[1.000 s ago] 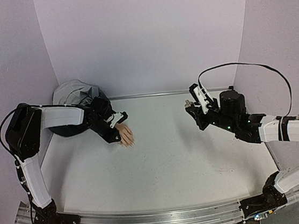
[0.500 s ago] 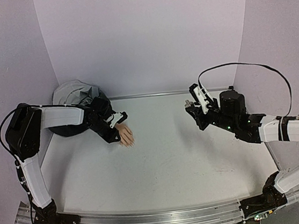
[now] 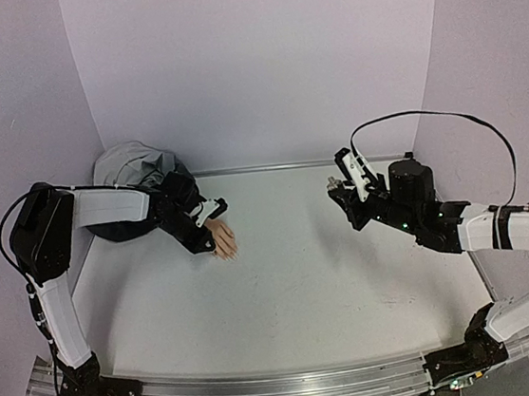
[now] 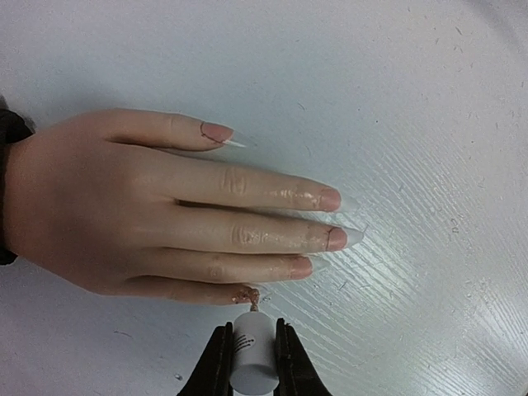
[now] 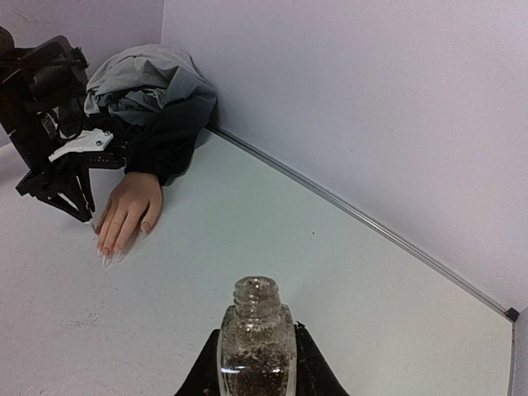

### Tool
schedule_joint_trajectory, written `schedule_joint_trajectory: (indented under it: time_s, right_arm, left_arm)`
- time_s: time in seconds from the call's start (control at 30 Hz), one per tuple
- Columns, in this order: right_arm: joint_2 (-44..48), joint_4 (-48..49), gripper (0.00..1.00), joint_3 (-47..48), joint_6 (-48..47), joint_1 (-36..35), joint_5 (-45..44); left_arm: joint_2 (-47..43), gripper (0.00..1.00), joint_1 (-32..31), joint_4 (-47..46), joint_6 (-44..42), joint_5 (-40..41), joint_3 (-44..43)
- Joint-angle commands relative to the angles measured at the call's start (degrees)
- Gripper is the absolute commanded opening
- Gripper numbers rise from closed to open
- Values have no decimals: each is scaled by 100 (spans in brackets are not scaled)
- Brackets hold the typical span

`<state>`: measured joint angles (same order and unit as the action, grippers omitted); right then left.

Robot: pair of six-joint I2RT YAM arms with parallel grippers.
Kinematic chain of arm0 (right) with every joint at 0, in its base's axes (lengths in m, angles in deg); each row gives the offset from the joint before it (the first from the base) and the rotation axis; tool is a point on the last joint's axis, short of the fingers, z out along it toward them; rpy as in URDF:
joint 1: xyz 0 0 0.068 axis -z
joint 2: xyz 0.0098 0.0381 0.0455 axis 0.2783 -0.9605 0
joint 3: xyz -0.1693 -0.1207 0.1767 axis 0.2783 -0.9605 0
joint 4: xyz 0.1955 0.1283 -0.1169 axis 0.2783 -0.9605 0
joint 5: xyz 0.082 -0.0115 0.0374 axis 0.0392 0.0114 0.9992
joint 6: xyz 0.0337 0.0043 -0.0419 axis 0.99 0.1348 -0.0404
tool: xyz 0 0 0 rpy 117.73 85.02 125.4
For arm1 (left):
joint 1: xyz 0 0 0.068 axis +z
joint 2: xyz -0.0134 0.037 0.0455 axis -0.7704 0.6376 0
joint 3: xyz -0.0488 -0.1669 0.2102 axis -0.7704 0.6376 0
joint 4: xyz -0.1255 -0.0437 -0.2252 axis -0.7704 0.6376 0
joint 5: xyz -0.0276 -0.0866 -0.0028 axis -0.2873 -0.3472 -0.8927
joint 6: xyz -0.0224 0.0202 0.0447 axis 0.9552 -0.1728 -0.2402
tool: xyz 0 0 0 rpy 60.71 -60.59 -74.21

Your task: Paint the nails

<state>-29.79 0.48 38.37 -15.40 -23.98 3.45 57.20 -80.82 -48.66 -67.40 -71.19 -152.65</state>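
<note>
Pinching a small white cap (image 4: 251, 363) between its two dark fingers, the left gripper (image 4: 252, 328) has its jaws closed down to the cap's width. A short brush (image 4: 255, 304) sticks out of the cap's front end. Directly ahead of those fingertips lies the mannequin hand (image 4: 124, 214), flat on the white table (image 4: 412, 99), palm down. Its fingers run across the gripper's line of sight, pointing off to the gripper's right. The brush tip reaches the end of the finger nearest the gripper. The nails (image 4: 330, 199) sit at the finger ends, ahead and slightly right of the cap. The two longest fingers carry pointed, pale-tipped nails, and shiny streaks show along several fingers. The wrist goes into a dark sleeve (image 4: 7, 132) far to the gripper's left.

The right gripper (image 5: 256, 351) is well apart from the hand, raised above the table. It is clamped on an uncapped glass bottle (image 5: 256, 330) holding a dark, speckled fill, and the bottle stands upright between its fingers. From this gripper, the mannequin hand lies ahead and to the left. A heaped grey jacket (image 5: 148, 91) sits beyond it against the wall.
</note>
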Motion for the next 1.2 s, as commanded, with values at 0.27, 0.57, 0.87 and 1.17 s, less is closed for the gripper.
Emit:
schedule_joint_trajectory:
  time_s: [0.27, 0.57, 0.87, 1.17]
  right_arm:
    - [51, 444, 0, 28, 64, 2, 49]
    - [25, 446, 0, 40, 64, 3, 55]
    - [44, 448, 0, 37, 64, -2, 47]
    - [18, 448, 0, 57, 63, 0, 64]
  left_arm:
    - [-214, 0, -15, -41, 23, 216, 71]
    - [-186, 0, -15, -68, 16, 54, -24]
    - [-102, 0, -15, -85, 20, 58, -115]
    - [-59, 0, -15, -89, -26, 44, -172]
